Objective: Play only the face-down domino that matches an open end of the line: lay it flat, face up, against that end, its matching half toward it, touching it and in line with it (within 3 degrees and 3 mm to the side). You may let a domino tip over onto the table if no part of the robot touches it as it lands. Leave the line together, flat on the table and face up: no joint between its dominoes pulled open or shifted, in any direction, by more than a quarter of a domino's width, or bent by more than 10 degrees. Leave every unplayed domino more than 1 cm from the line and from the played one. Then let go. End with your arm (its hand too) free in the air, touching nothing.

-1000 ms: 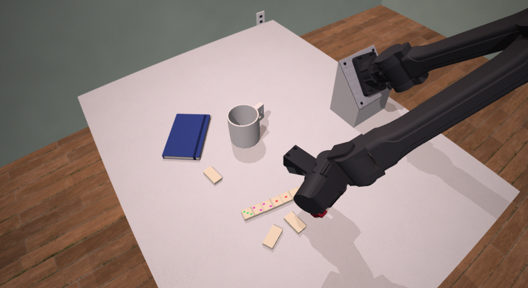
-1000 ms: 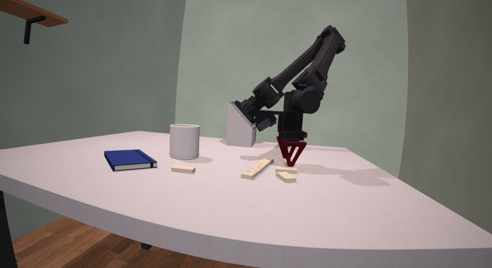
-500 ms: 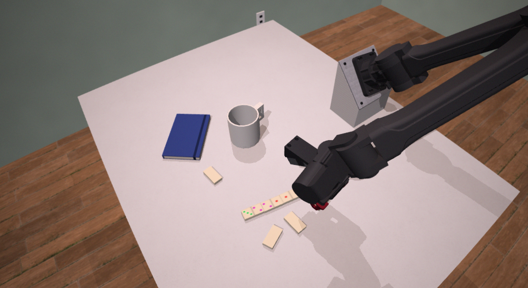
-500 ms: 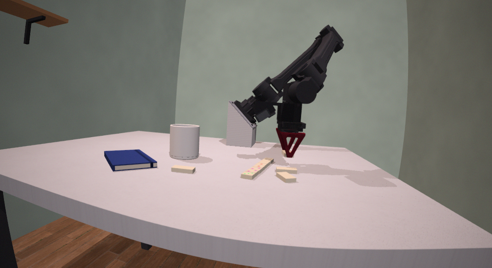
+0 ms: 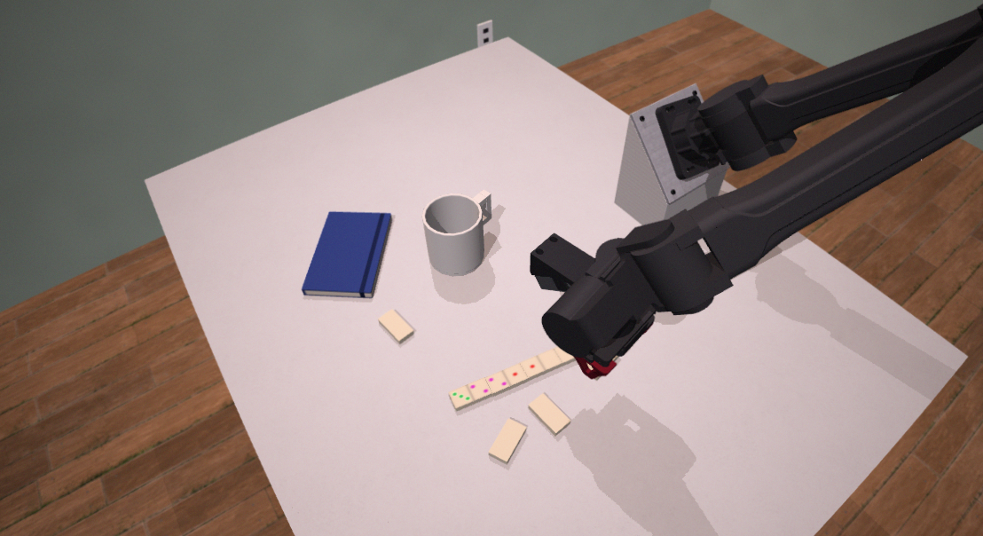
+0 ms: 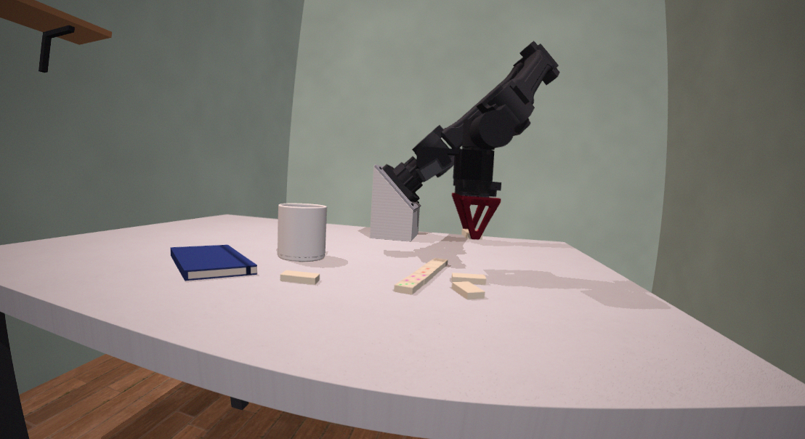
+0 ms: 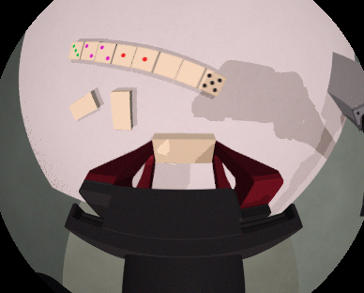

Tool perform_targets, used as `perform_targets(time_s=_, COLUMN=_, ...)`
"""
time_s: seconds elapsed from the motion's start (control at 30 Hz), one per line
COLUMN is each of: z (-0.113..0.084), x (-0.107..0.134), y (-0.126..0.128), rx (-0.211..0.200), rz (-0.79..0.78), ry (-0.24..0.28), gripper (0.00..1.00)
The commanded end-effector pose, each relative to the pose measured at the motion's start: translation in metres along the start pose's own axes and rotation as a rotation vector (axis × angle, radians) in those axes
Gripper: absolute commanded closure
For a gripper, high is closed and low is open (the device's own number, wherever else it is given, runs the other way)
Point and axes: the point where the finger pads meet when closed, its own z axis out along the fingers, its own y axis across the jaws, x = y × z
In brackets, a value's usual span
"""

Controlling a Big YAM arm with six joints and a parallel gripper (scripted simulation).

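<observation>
Here's the held domino [image 6: 465, 232] [image 7: 184, 149], pinched by its two short ends between the red jaws and lifted above the table [image 5: 385, 477] [image 6: 270, 334] [image 7: 268, 33], a plain side toward the wrist view. It's apart from the domino line [image 5: 515, 374] [image 6: 421, 275] [image 7: 144, 59], which lies flat and face up: green three at one end, black five at the other. The held domino's pips I can't read from here.

Beside the line, two face-down dominoes: the nearer domino [image 5: 549, 413] [image 6: 468, 278] [image 7: 122, 109] and the outer domino [image 5: 507, 440] [image 6: 468, 290] [image 7: 84, 106], close but apart. Over toward the notebook, the lone domino [image 5: 396, 325] [image 6: 299, 277] lies face down too. Farther out, a pale mug [image 5: 455, 247] [image 6: 301, 233] stands upright, and the blue notebook [image 5: 343, 254] [image 6: 211, 260] lies flat, elastic band around its cover. The black arm [image 5: 825, 171] [image 6: 496, 126] reaches in from its angled stand [image 5: 636, 171] [image 6: 393, 211] [image 7: 350, 89].
</observation>
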Motion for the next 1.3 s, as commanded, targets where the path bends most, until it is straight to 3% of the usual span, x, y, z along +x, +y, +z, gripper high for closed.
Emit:
perform_targets(time_s=0.0, z=-0.02, x=0.003, y=0.01, rx=-0.027, rz=-0.02, ry=0.0, gripper=0.5)
perform_targets(time_s=0.2, z=-0.048, x=0.009, y=0.02, rx=-0.046, rz=-0.051, ry=0.002, gripper=0.5)
perform_targets(time_s=0.43, z=-0.048, x=0.009, y=0.02, rx=-0.046, rz=-0.051, ry=0.002, gripper=0.5)
perform_targets(time_s=0.47, z=-0.04, x=0.004, y=0.011, rx=-0.026, rz=-0.019, ry=0.001, gripper=0.5)
perform_targets(time_s=0.77, z=-0.071, x=0.012, y=0.025, rx=-0.049, rz=-0.056, ry=0.001, gripper=0.5)
perform_targets(time_s=1.0, z=-0.071, x=0.012, y=0.025, rx=-0.049, rz=-0.056, ry=0.001, gripper=0.5)
perform_targets(time_s=1.03, z=-0.058, x=0.006, y=0.014, rx=-0.02, rz=-0.024, ry=0.002, gripper=0.5)
perform_targets(time_s=1.27, z=-0.071, x=0.012, y=0.024, rx=-0.049, rz=-0.051, ry=0.0, gripper=0.5)
